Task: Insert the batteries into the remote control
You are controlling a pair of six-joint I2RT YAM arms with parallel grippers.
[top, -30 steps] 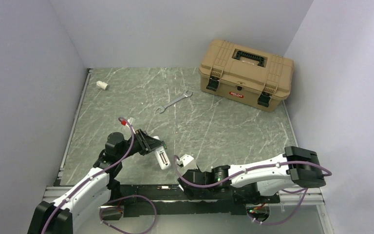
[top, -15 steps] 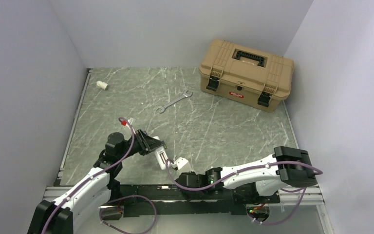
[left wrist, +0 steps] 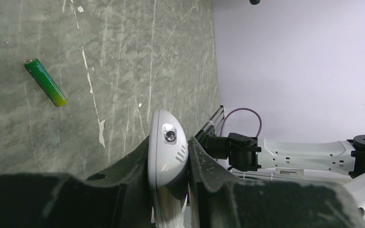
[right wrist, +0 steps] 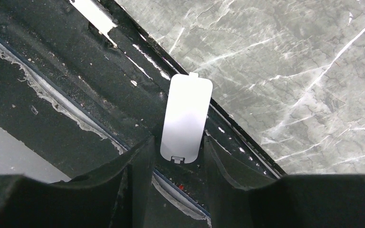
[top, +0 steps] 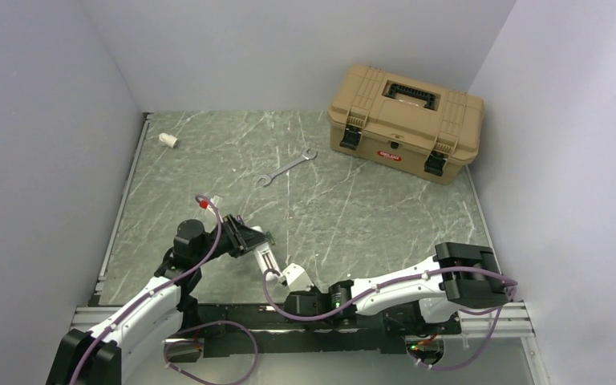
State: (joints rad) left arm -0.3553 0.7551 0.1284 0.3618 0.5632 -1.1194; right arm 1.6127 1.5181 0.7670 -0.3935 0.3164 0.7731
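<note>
My left gripper [top: 258, 247] is shut on the remote control [top: 267, 260], a slim white bar with its recess facing up, held near the table's front. In the left wrist view the remote [left wrist: 167, 152] sits edge-on between the black fingers [left wrist: 204, 166]. The green battery [left wrist: 46, 82] lies on the table beyond it. The dark blue-purple battery is out of view. My right gripper [top: 295, 282] is closing on a small white tab [top: 293, 274], just right of the remote. In the right wrist view the tab [right wrist: 185, 116] sits between the fingers over the black rail.
A tan toolbox [top: 405, 120] stands at the back right. A metal wrench [top: 285, 168] lies mid-table and a short white tube stub [top: 168, 140] at the back left. A black rail [right wrist: 100, 85] runs along the table's near edge.
My right arm has tilted left, while its gripper has stayed nearly in place and closed further around the white tab. The left gripper and remote have barely moved.
</note>
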